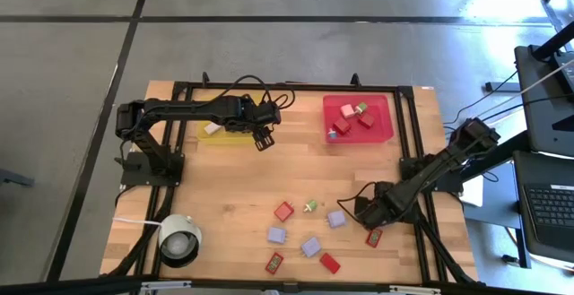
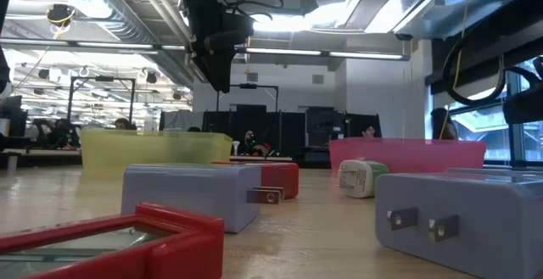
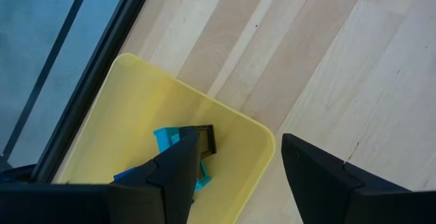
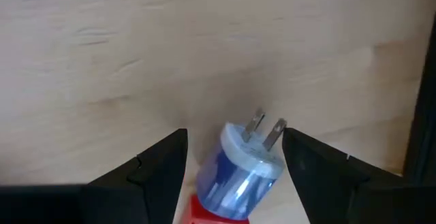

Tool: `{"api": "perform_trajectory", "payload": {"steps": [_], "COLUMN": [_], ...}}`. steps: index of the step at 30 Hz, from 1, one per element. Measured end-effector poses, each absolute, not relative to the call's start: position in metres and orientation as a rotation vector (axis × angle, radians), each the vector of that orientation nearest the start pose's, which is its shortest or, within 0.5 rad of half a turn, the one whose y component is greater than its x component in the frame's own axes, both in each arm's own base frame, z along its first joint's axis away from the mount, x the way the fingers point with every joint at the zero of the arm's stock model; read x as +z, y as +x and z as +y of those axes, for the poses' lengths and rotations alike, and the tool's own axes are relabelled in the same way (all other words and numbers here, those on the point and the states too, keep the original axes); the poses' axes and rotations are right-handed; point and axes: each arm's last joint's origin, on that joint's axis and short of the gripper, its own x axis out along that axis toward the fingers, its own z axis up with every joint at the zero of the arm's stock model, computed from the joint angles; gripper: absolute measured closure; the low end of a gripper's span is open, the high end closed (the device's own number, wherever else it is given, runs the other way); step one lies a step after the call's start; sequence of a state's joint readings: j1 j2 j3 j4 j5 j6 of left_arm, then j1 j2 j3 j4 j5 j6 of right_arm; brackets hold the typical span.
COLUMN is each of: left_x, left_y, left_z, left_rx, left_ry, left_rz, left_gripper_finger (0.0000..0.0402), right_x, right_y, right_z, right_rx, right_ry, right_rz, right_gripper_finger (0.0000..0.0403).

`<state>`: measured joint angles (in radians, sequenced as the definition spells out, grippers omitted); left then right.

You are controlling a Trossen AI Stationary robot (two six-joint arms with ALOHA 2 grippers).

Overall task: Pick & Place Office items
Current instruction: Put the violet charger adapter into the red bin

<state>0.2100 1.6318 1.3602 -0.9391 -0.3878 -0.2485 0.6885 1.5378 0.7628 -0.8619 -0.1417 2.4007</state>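
The right gripper (image 4: pixel 235 163) hides its target from above; its wrist view shows a blue plug adapter (image 4: pixel 244 171) between the open fingers, low at the table's near right. The left gripper (image 1: pixel 263 137), fingers spread and empty, hovers at the yellow tray's (image 1: pixel 235 134) right end. Loose office items (image 1: pixel 309 246) lie scattered centre-near; others sit in the red tray (image 1: pixel 381 126).

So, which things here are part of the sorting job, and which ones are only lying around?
Part of the job:
- loose items on the wood: lilac plug blocks, red pieces
- blue-and-red plug between the right gripper fingers
- yellow tray, red tray
- left gripper, open by the yellow tray

Lying about:
- white cylinder
- laptop beside the table
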Motion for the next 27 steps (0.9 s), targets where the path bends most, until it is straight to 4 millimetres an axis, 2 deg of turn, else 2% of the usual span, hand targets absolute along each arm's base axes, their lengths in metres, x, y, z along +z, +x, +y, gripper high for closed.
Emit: {"api": "perform_trajectory", "payload": {"steps": [11, 21, 27], "left_x": [0.2706, 0.2706, 0.2706], "left_y": [0.3122, 0.3122, 0.3122], "left_z": [0.0777, 0.0778, 0.0779], "left_rx": [0.669, 0.670, 0.670], "left_ry": [-0.102, -0.102, -0.102], "left_rz": [1.148, 1.148, 1.147], "left_gripper_finger": [0.0199, 0.0199, 0.0201], "right_x": [0.1417, 0.1419, 0.1438], "right_y": [0.1697, 0.1698, 0.1712], "right_z": [0.1504, 0.1500, 0.1487], "right_rx": [-1.377, -1.359, -1.307], "right_ry": [1.337, 1.319, 1.294], "right_rz": [1.320, 1.318, 1.259], "right_gripper_finger": [0.0190, 0.0246, 0.0249]}}
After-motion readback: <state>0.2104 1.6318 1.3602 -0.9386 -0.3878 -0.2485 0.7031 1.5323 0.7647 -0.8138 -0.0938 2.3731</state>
